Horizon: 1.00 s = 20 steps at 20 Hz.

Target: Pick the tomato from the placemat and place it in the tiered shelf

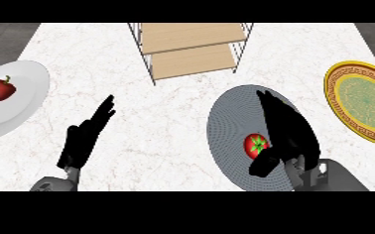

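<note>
- I see the red round tomato with a green star-shaped calyx (256, 144) lying on the grey round woven placemat (227, 129), in the lower half of the mat, on the white marble counter (168, 119) near its front edge, right of centre.
- I see my right black hand (289, 131) above the placemat, fingers extended toward the far edge of the counter and spread over the right part of the mat.
- The right hand is open; its thumb angles down and left, with the tip just below the tomato. I cannot tell whether the thumb touches the tomato. The fingers are not curled round it.
- The tomato sits just left of the right palm, between the thumb and the base of the fingers.
- I see my left black hand (84, 136) near the front-left part of the counter, open, fingers straight and pointing toward the far right. It holds nothing.
- The wire-framed tiered shelf with light wooden boards (192, 47) stands at the far edge of the counter, near the middle, just beyond the placemat.
- A white round plate (26, 89) lies at the left edge of the counter, carrying a red pepper (6, 88).
- A yellow-rimmed round plate with a green patterned centre (355, 99) lies at the right edge.
</note>
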Available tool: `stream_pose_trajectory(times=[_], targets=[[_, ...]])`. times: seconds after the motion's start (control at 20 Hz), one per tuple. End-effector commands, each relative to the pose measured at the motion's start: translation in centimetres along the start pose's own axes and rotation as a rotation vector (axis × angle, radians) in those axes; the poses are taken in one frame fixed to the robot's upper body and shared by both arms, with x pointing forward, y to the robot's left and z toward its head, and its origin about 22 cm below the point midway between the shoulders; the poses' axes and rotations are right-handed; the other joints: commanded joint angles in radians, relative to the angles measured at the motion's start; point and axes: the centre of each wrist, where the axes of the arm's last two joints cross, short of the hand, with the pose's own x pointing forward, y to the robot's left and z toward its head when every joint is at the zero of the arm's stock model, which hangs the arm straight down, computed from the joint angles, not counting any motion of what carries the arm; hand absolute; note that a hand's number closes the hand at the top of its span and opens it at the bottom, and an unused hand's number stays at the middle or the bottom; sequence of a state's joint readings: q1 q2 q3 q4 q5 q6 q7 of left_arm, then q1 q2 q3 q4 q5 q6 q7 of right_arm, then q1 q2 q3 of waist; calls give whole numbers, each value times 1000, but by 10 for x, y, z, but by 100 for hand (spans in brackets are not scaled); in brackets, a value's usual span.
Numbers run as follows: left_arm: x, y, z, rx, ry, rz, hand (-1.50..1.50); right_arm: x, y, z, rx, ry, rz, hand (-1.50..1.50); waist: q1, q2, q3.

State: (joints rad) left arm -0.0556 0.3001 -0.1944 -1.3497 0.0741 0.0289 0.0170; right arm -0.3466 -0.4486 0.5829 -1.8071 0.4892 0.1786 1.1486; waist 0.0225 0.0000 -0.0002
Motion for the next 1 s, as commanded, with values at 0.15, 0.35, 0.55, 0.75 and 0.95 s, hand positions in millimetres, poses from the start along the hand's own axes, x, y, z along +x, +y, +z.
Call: stream_pose_trajectory(times=[0.15,0.35,0.55,0.75,0.95], targets=[[-9,4,5,12,34,-3,0,32,20,-3,68,210,56,-150,-17,-1,-1],[4,6,6,23,35,-1,0,26,35,-8,33,245,108,-150,-17,-2,-1],[-12,0,4,21,28,-8,0,28,41,-5,1,271,139,-150,-27,-1,-1],[-6,6,9,21,37,-15,0,22,32,-13,-3,270,167,-150,-23,-1,-1],[-11,5,0,36,52,-6,0,24,45,-12,13,275,171,-150,-27,0,-1]])
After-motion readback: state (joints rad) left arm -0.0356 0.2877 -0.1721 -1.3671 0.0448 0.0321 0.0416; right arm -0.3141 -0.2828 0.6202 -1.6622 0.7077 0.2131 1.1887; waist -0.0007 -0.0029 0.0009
